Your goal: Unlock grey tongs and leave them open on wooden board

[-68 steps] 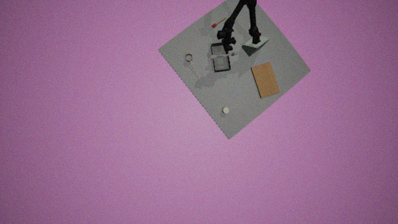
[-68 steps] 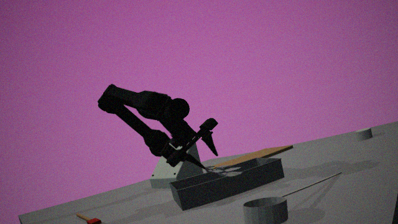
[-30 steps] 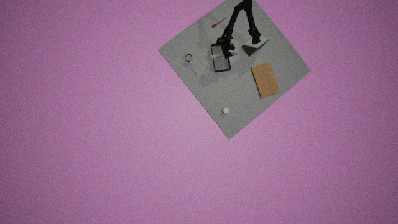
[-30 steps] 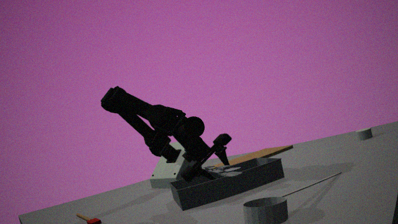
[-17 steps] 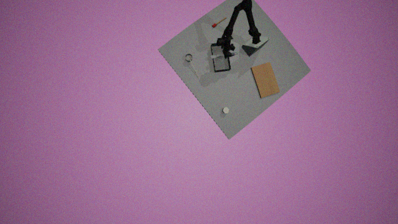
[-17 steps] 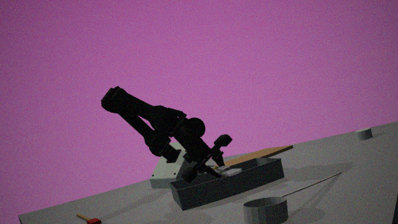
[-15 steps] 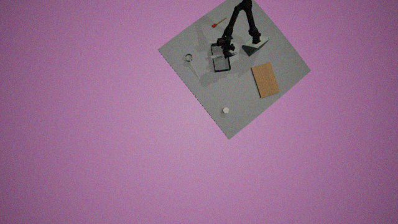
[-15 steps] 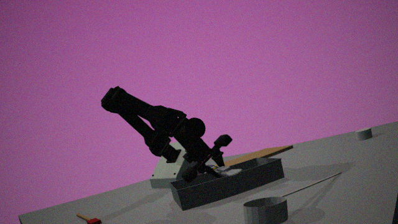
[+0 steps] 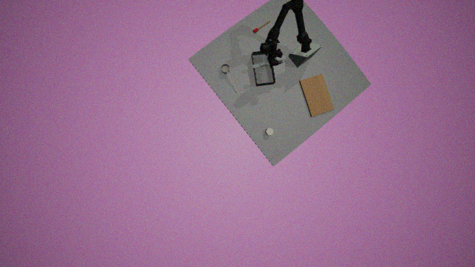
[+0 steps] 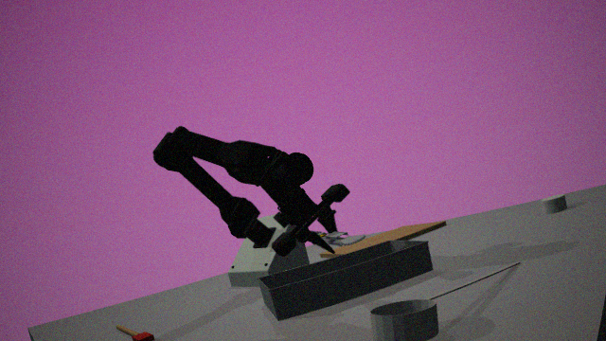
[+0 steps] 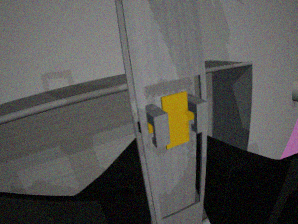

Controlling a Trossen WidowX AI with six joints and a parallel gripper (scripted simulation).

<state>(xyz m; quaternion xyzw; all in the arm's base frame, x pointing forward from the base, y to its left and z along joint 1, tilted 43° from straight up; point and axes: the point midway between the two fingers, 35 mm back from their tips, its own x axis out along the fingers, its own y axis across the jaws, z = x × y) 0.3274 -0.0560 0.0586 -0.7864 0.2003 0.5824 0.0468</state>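
Observation:
The grey tongs (image 9: pixel 260 65) (image 10: pixel 356 240) (image 11: pixel 167 65) are held up above the dark roasting tin (image 9: pixel 264 84) (image 10: pixel 350 284) (image 11: pixel 232 115). In the wrist view they run top to bottom, with a yellow piece (image 11: pixel 177 120) between two small grey lugs. My gripper (image 9: pixel 277 60) (image 10: pixel 335 242) (image 11: pixel 163 138) is shut on the tongs, one black finger on each side, below the yellow piece in the wrist view. The arms look together; the tongs are clear of the rim. The wooden board (image 9: pixel 317 96) (image 10: pixel 402 233) lies flat, bare, away from the tin.
A round grey pan (image 9: pixel 225 69) (image 10: pixel 402 322) with a long thin handle stands on the tin's other side. A red-headed brush (image 9: pixel 255 30) (image 10: pixel 143 336) lies near one table edge. A pale cylinder (image 9: pixel 269 131) (image 10: pixel 555 206) stands near the far corner. The arm's pale base (image 10: pixel 253 262) is near the tin.

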